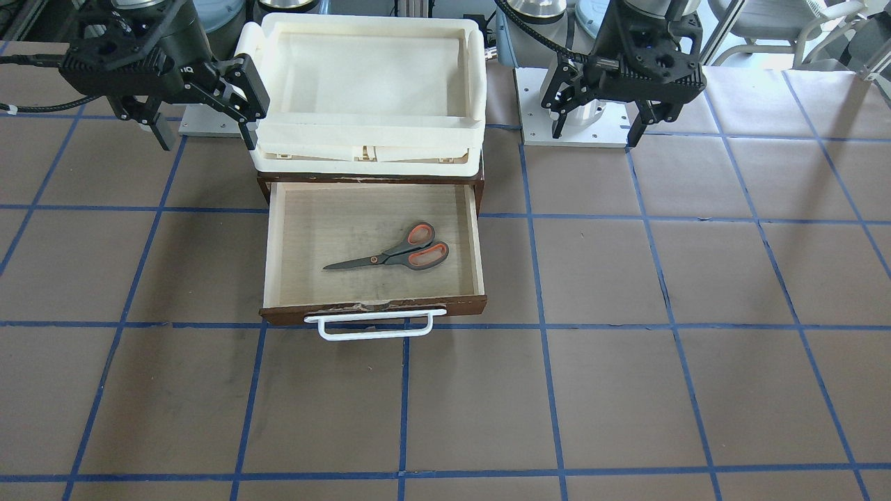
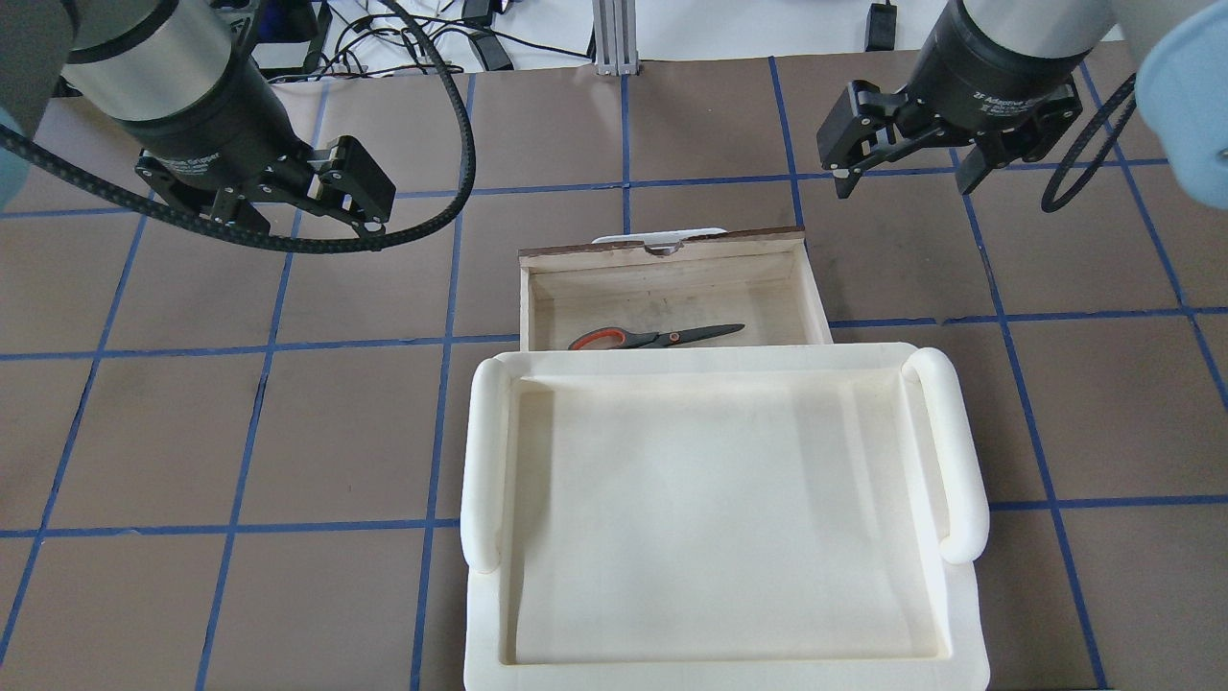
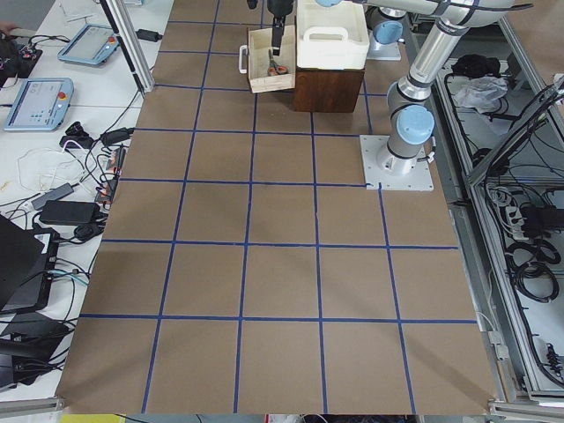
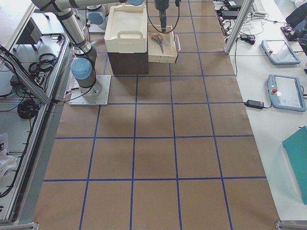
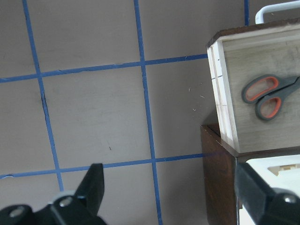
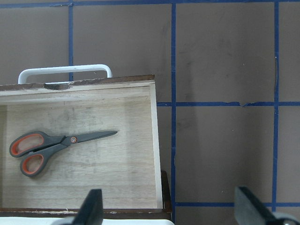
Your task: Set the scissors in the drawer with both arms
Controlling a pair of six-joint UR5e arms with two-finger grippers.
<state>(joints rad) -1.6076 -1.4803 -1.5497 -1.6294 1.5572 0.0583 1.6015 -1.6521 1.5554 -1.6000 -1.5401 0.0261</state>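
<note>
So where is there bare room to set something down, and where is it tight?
Bare brown table lies either side of the open dark wooden drawer and beyond its white bar handle. Inside, the orange-handled scissors leave plywood free around them. Tight: the right gripper hangs beside the cream-white plastic tray; the left gripper hangs farther off.

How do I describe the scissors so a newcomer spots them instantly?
Find the big cream-white tray; below it a dark brown drawer with a white bar handle stands open. The scissors lie flat on its pale plywood floor, alone there, marked by orange-red linings in dark grey handle loops.
</note>
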